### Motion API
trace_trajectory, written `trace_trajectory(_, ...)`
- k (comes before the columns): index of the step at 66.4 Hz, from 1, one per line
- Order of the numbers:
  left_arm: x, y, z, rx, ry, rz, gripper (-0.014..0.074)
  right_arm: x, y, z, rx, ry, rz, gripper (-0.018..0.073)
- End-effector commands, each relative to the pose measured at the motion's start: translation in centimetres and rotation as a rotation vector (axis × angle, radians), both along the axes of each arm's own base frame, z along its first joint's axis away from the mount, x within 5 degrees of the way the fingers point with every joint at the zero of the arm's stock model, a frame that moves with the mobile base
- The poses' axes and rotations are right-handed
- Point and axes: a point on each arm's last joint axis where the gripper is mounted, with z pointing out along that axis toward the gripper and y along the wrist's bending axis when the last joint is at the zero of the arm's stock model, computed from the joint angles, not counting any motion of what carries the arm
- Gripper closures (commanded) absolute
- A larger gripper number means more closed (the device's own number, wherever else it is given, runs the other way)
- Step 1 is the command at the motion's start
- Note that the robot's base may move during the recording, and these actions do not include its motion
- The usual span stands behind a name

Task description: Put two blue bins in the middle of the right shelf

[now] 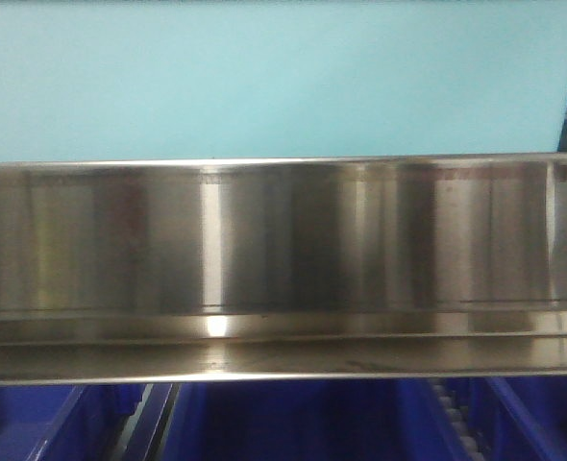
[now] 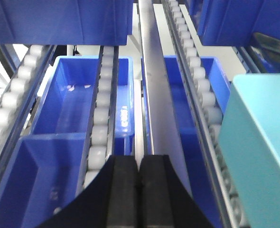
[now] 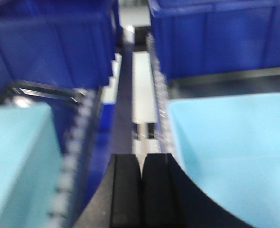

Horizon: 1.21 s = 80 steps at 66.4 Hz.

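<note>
The front view is filled by a steel shelf rail [image 1: 283, 259], with a cyan box [image 1: 264, 77] above it. In the left wrist view blue bins [image 2: 69, 95] are seen on the level beneath, left and right of a steel divider [image 2: 156, 104] and under white roller tracks [image 2: 99, 118]. More blue bins stand at the far end of those roller tracks, and a cyan box lies near on the right. In the blurred right wrist view two blue bins are made out at the far end, with a cyan box near on each side. No bin is held. The fingers of the left gripper [image 2: 139, 190] are pressed together on nothing, and those of the right gripper [image 3: 141, 190] likewise. The step in hand is judged to be the approach, before any pick. For the next move a bin must be chosen, the fingers spread, and a rim reached; which bins are meant cannot be told.
</note>
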Motion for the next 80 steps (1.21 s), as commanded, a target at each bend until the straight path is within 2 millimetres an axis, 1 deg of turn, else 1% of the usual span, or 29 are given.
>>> trace_trajectory(1,0.9,-0.5,0.7,-0.070,-0.053,-0.011,0.0707,1.2,0.3,0.7,0.046,-0.009,0.014,0.0724)
trace_trajectory(4,1.1,-0.8,1.0,-0.104,-0.015,-0.020,0.0707,1.8,0.6,1.3,0.048,0.033,0.043,0.0724)
trace_trajectory(8,1.6,-1.5,1.4,-0.107,0.056,-0.046,0.0707,2.9,1.5,1.8,0.050,0.102,0.097,0.0715)
trace_trajectory(12,2.4,-2.8,2.0,-0.110,0.111,-0.075,0.0707,3.9,2.5,2.8,0.045,0.139,0.152,0.0700)
trace_trajectory(15,3.1,-3.7,2.2,-0.096,0.128,-0.083,0.0707,4.8,3.2,3.0,0.050,0.177,0.186,0.0700)
trace_trajectory(19,3.5,-4.7,2.8,-0.090,0.143,-0.075,0.0707,5.8,4.0,3.3,0.062,0.212,0.189,0.0700)
trace_trajectory(23,3.8,-5.8,3.1,-0.077,0.169,-0.054,0.0707,7.0,4.7,3.0,0.037,0.279,0.155,0.0700)
trace_trajectory(26,3.9,-6.6,3.4,-0.070,0.186,-0.033,0.0707,7.6,5.2,2.9,0.018,0.345,0.124,0.0700)
trace_trajectory(32,4.1,-7.4,3.9,-0.081,0.196,-0.002,0.0707,8.5,6.7,2.9,-0.001,0.428,0.155,0.0700)
trace_trajectory(40,4.7,-8.0,3.3,-0.113,0.236,-0.011,0.0707,9.8,8.2,2.3,-0.023,0.510,0.185,0.0700)
trace_trajectory(51,5.5,-8.5,2.1,-0.120,0.294,-0.009,0.0705,11.4,8.7,1.1,-0.032,0.584,0.180,0.0695)
trace_trajectory(55,5.8,-8.6,1.8,-0.120,0.304,-0.009,0.0666,11.7,8.8,0.9,-0.033,0.589,0.180,0.0629)
trace_trajectory(58,5.9,-8.7,1.7,-0.122,0.311,-0.009,0.0594,11.7,8.8,0.9,-0.032,0.587,0.180,0.0521)
trace_trajectory(62,5.9,-8.7,1.6,-0.121,0.313,-0.009,0.0478,11.7,8.9,0.9,-0.025,0.586,0.183,0.0372)
trace_trajectory(63,5.9,-8.7,1.6,-0.121,0.316,-0.007,0.0446,11.7,8.9,0.9,-0.022,0.587,0.184,0.0320)
trace_trajectory(67,5.9,-8.7,1.2,-0.114,0.346,0.003,0.0321,11.7,9.0,0.8,-0.005,0.593,0.191,0.0213)
trace_trajectory(68,5.9,-8.7,1.1,-0.111,0.357,0.007,0.0284,11.7,9.1,0.8,-0.003,0.597,0.192,0.0197)
trace_trajectory(72,6.0,-8.6,0.3,-0.093,0.425,0.030,0.0238,11.7,9.1,0.6,-0.001,0.609,0.192,0.0179)
trace_trajectory(76,6.4,-8.5,-0.7,-0.096,0.489,0.050,0.0241,12.2,9.3,0.1,-0.002,0.627,0.192,0.0181)
trace_trajectory(80,7.0,-8.7,-1.4,-0.100,0.526,0.046,0.0262,12.5,9.5,-0.5,0.008,0.646,0.195,0.0196)
